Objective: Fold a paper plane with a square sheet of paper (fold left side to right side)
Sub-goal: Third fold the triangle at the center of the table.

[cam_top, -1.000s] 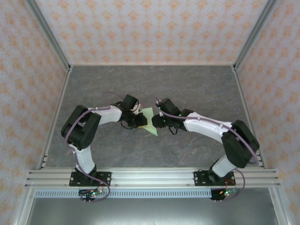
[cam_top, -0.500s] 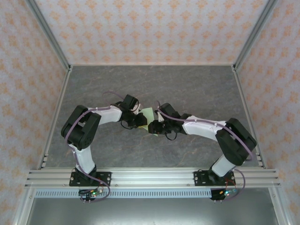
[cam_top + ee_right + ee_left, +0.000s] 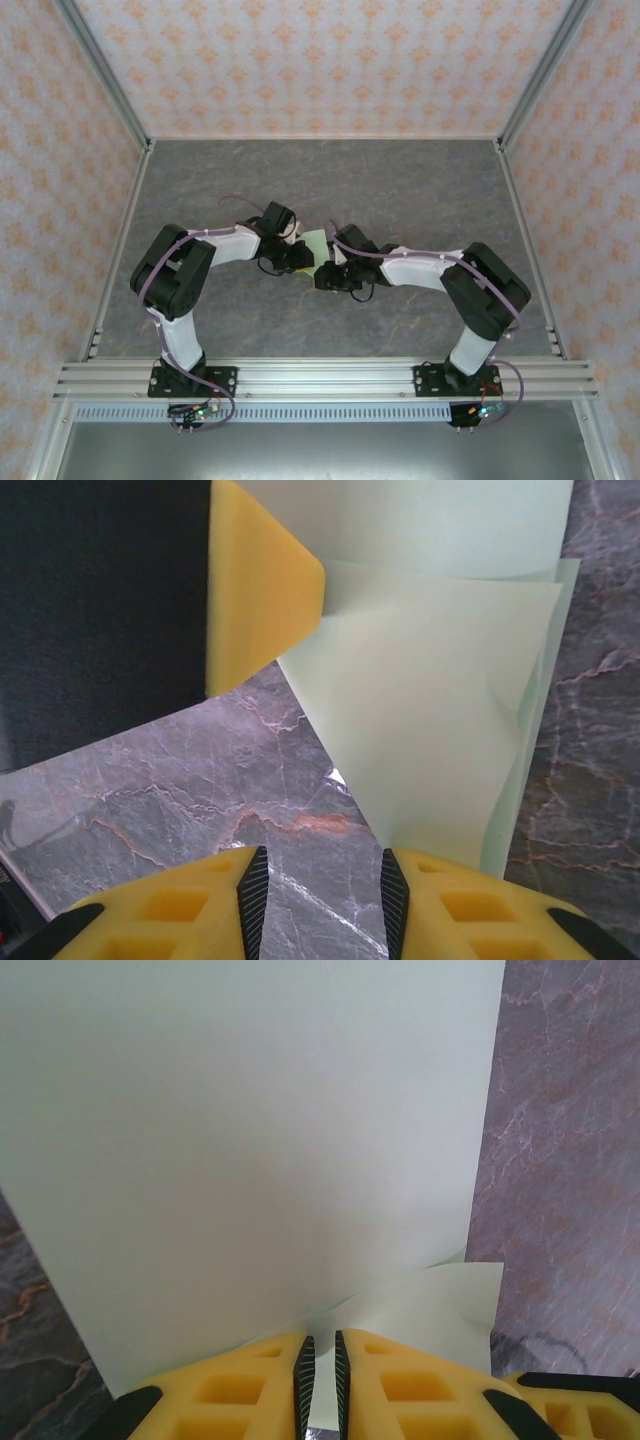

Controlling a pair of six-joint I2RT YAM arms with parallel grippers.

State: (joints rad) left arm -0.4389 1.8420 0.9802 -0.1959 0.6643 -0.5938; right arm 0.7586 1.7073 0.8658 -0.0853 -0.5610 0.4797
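Observation:
The square sheet of paper is pale green and lies mid-table between the two grippers, folded into overlapping layers. In the left wrist view the sheet rises in front of the camera. My left gripper is shut on the sheet's near edge, and a small flap sticks out to the right. In the top view the left gripper sits at the sheet's left side. My right gripper is open over bare table, and the paper's pointed corner reaches its right finger. From above, the right gripper covers the sheet's near corner. No finished paper plane is in view.
The grey marbled table is walled by patterned panels on three sides. An aluminium rail carrying both arm bases runs along the near edge. The left gripper's yellow finger stands close ahead in the right wrist view.
The right gripper has moved left and nearer, up against the left gripper, and now covers the sheet's near corner. Its jaws have narrowed a little. The left arm has held still.

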